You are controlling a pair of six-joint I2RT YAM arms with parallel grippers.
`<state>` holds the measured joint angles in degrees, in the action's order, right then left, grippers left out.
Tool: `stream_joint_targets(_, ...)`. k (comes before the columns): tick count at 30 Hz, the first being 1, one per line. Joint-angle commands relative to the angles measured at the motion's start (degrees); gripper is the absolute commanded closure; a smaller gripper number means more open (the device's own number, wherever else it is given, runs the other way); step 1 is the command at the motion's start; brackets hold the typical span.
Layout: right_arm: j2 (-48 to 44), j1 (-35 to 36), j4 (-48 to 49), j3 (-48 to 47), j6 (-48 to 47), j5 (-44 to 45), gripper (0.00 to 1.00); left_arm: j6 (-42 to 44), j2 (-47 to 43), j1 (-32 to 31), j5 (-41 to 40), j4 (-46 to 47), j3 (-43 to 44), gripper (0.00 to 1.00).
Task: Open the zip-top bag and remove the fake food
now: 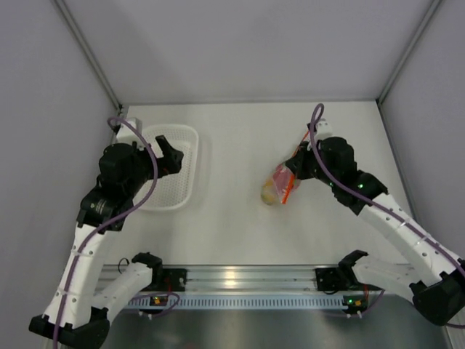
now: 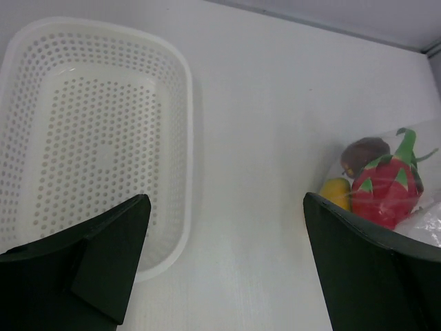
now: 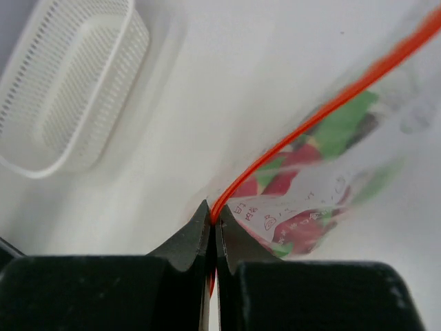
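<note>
The clear zip-top bag [image 1: 282, 183] hangs from my right gripper over the white table right of centre, its orange-red zip strip [image 3: 289, 145] running up and right in the right wrist view. My right gripper [image 3: 213, 219] is shut on the strip at the bag's mouth. Inside the bag sit the red fruit with green leaves [image 2: 386, 187], the dark maroon one [image 2: 364, 153] and the yellow-orange one [image 2: 336, 192]. My left gripper [image 2: 224, 265] is open and empty, hovering by the basket's right rim, well left of the bag.
A white perforated basket [image 1: 168, 173] stands at the left of the table; it also shows in the left wrist view [image 2: 89, 138] and the right wrist view [image 3: 69, 83]. Grey walls enclose the table on three sides. A metal rail [image 1: 240, 280] runs along the near edge.
</note>
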<state>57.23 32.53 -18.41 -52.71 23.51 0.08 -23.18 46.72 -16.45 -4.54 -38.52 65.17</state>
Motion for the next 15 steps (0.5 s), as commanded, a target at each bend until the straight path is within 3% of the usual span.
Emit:
stream_joint_targets(1, 2.96, 0.51, -21.64, -13.44, -14.95, 2.74, 1.00, -3.27, 2.58, -0.16, 10.04, 7.65, 3.03, 0.01)
stream_joint_targets(6, 6.22, 1.82, -34.30, -26.82, -20.17, 3.79, 1.00, -9.49, 4.60, -0.16, 23.49, 21.36, -0.91, 0.01)
stream_joint_targets(8, 7.36, 2.62, -39.58, -30.33, -21.13, 4.75, 1.00, -11.53, 5.13, -0.25, 29.55, 31.46, -4.77, 0.01)
stream_joint_targets(11, 8.07, 5.08, -43.98, -32.36, -22.62, 6.16, 1.00, -15.48, 6.45, -0.87, 35.70, 48.06, -10.83, 0.01)
stream_joint_targets(15, 9.30, 10.86, -49.60, -33.51, -25.52, 6.95, 1.00, -13.50, 10.04, -3.23, 38.97, 58.28, -12.78, 0.01)
